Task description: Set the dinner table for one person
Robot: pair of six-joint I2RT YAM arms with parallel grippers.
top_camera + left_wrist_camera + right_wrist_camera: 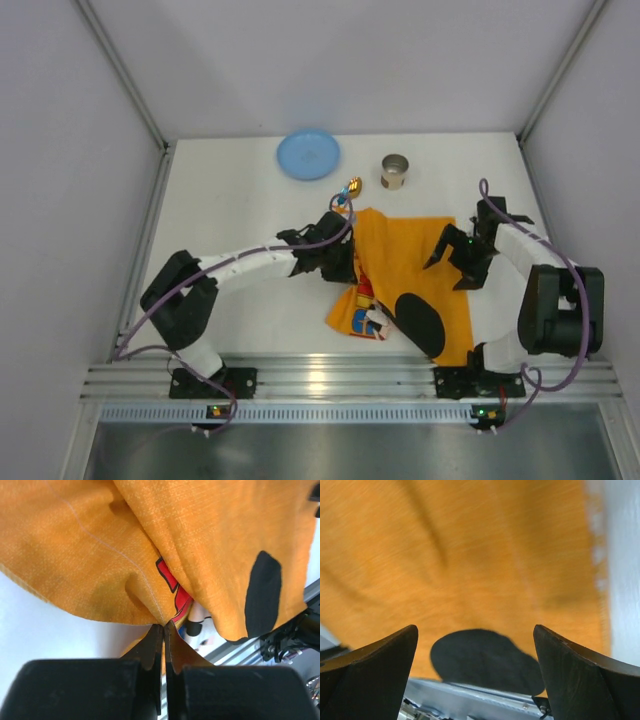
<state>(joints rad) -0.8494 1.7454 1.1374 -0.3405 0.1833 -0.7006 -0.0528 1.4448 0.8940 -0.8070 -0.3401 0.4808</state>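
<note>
While left pincer [163, 626] nips its edge, mat [400, 262]: soft, limp, light.
Right pincer [475, 628]: spread over mat.
Bench [230, 200]: rigid, fixed, likely ungraspable; under everything, mat at four o'clock.

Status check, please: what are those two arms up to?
Left pincer shut on rumpled orange placemat. Right pincer open over it. Plate, cup, spoon sit beyond on dinner table.
</note>
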